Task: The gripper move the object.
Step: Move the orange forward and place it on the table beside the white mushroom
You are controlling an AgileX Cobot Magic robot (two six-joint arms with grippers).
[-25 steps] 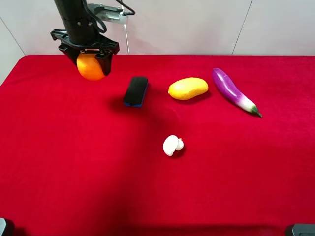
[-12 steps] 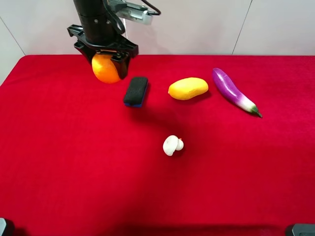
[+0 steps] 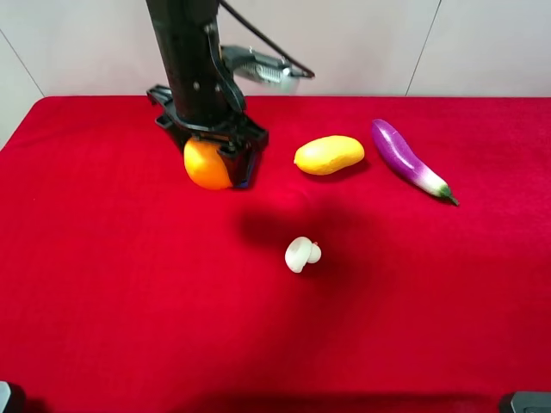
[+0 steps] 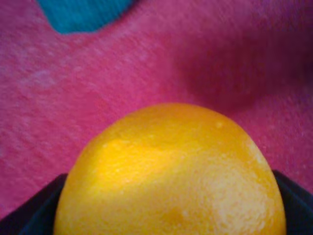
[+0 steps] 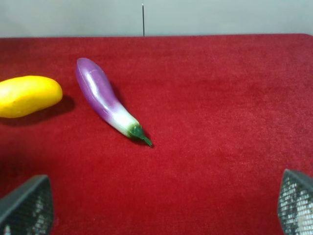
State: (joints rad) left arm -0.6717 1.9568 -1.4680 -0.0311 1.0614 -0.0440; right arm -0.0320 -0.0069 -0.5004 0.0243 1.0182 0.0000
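Exterior high view: I am holding my left gripper (image 3: 215,162) over the far left-centre part of the red cloth (image 3: 129,284), with its jaws clamped on the orange (image 3: 205,165). The orange is sitting between the two black fingers, bulging out on the side facing the left edge of the cloth. It is hanging clear of the surface, and its shadow is falling apart from it, on the cloth near the mushroom (image 3: 300,254). The mango (image 3: 329,155) is lying just to the right of the gripper, and the eggplant (image 3: 406,159) is lying further right, near the mango but not touching it. The mushroom is resting well apart from the others, toward the centre. Left wrist view: the orange (image 4: 171,171) is filling the lower middle of the frame, with the dark fingers (image 4: 29,215) pressing against both of its sides; a blue-green patch (image 4: 80,12) is showing at the frame edge, and I cannot tell what it is. Right wrist view: I am holding my right gripper (image 5: 161,215) with its jaws wide apart and nothing between them. Its fingers (image 5: 24,205) are framing the bare cloth, and the eggplant (image 5: 105,100) and the mango (image 5: 27,95) are lying beyond them.
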